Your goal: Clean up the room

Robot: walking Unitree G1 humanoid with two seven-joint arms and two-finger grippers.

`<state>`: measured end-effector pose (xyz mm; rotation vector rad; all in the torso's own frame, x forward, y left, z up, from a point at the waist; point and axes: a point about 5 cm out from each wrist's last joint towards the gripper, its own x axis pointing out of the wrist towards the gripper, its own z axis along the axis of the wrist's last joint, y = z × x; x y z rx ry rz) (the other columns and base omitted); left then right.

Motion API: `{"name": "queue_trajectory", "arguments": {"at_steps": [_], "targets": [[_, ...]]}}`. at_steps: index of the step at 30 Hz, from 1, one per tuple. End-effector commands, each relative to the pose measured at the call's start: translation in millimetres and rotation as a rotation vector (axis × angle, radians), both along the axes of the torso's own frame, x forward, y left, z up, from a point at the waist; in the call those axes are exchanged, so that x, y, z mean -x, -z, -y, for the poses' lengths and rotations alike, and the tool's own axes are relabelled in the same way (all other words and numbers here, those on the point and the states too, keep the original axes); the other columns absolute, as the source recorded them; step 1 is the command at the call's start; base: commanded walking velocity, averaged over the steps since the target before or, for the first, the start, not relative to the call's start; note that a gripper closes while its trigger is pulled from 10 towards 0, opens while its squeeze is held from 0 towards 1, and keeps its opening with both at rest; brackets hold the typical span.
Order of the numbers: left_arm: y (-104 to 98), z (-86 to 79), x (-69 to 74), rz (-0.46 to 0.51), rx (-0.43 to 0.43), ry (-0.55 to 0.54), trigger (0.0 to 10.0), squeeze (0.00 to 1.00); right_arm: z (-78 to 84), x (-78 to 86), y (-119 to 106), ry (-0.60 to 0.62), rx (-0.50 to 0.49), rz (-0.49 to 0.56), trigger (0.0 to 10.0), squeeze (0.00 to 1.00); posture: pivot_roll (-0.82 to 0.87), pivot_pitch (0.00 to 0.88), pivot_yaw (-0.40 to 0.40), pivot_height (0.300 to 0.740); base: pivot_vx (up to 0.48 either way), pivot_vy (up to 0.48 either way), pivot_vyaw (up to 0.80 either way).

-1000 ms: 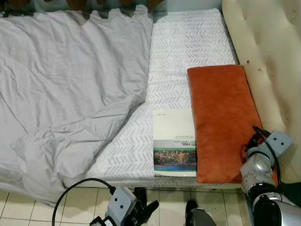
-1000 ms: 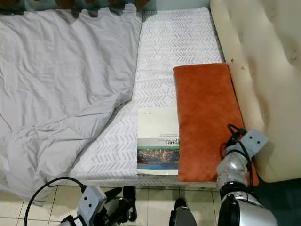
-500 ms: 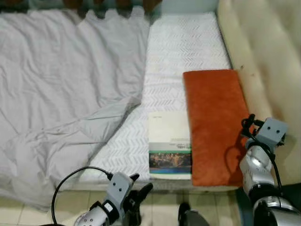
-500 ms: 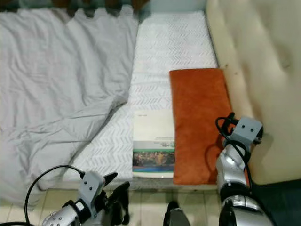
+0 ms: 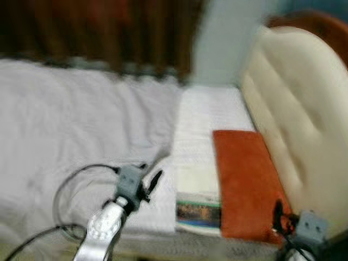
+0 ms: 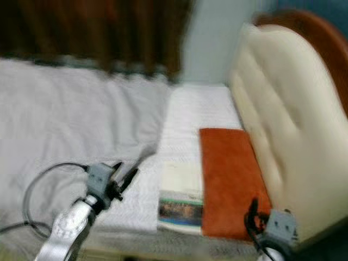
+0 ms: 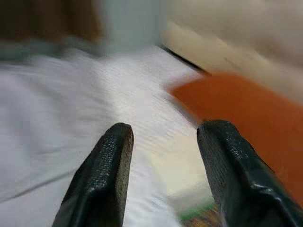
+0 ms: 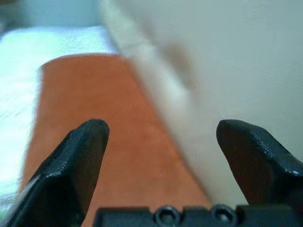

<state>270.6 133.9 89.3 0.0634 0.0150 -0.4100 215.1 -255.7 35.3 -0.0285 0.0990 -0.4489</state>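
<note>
Overhead, the blurred head views show an orange cushion (image 5: 243, 182) lying on the bed (image 5: 209, 109) against the cream headboard (image 5: 296, 114), a book (image 5: 198, 193) touching its side away from the headboard, and a grey duvet (image 5: 70, 125) beyond the book. Along the left wrist, the left gripper (image 7: 163, 156) hovers, fingers spread, over the bed left of the book, by the duvet's edge. At the right wrist, the right gripper (image 8: 163, 142) holds its fingers wide apart above the cushion's edge at the headboard.
</note>
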Motion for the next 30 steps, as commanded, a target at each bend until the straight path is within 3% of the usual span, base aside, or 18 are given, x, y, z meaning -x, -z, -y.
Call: {"name": "queue_trajectory", "arguments": {"at_steps": [1, 4, 5, 7, 11, 13, 18, 30], "targets": [[20, -8.3, 7.7, -0.088, -0.019, -0.032, 10.0, 0.0, -5.5, 0.3, -8, -0.045, -0.002, 0.026, 10.0, 1.0, 0.0, 0.0, -0.042, 0.74, 0.0, 0.0, 0.0], [24, -8.8, 5.3, -0.102, -0.013, -0.047, 10.0, 0.0, -18.5, 3.2, 1, -0.174, 0.003, -0.036, 10.0, 1.0, -0.02, 0.0, -0.034, 0.74, 0.0, 0.0, 0.0], [26, -6.7, 2.9, -0.113, -0.001, -0.05, 10.0, 0.0, -21.3, -0.6, 7, -0.19, 0.006, -0.071, 10.0, 0.0, -0.02, 0.0, -0.029, 0.74, 0.0, 0.0, 0.0], [27, -1.1, -2.0, -0.123, 0.019, -0.038, 10.0, 0.0, -23.8, -10.1, 13, -0.189, -0.006, -0.107, 10.0, 0.0, -0.03, 0.0, -0.028, 0.74, 0.0, 0.234, 0.0], [27, 0.9, -6.4, -0.128, 0.046, -0.05, 10.0, 0.0, -28.2, -17.0, 4, -0.224, -0.016, -0.077, 10.0, 0.0, -0.03, 0.0, -0.03, 0.74, 0.0, 0.472, 0.0], [32, -2.2, -6.9, -0.149, 0.05, -0.061, 10.0, 0.0, -34.3, -22.6, -1, -0.267, 0.002, -0.053, 10.0, 0.0, -0.03, 0.0, -0.032, 0.74, 0.0, 0.476, 0.0], [36, -6.6, -4.7, -0.165, 0.056, -0.082, 10.0, 0.0, -32.3, -27.6, 0, -0.256, -0.012, -0.066, 10.0, 0.0, -0.01, 0.0, -0.042, 0.74, 0.0, 0.48, 0.0], [40, -26.3, -2.0, -0.154, 0.021, -0.162, 10.0, 0.0, -42.7, -39.3, 3, -0.327, -0.008, -0.092, 10.0, 0.0, 0.03, 0.0, -0.07, 0.74, 0.0, 0.48, -0.8]]}}
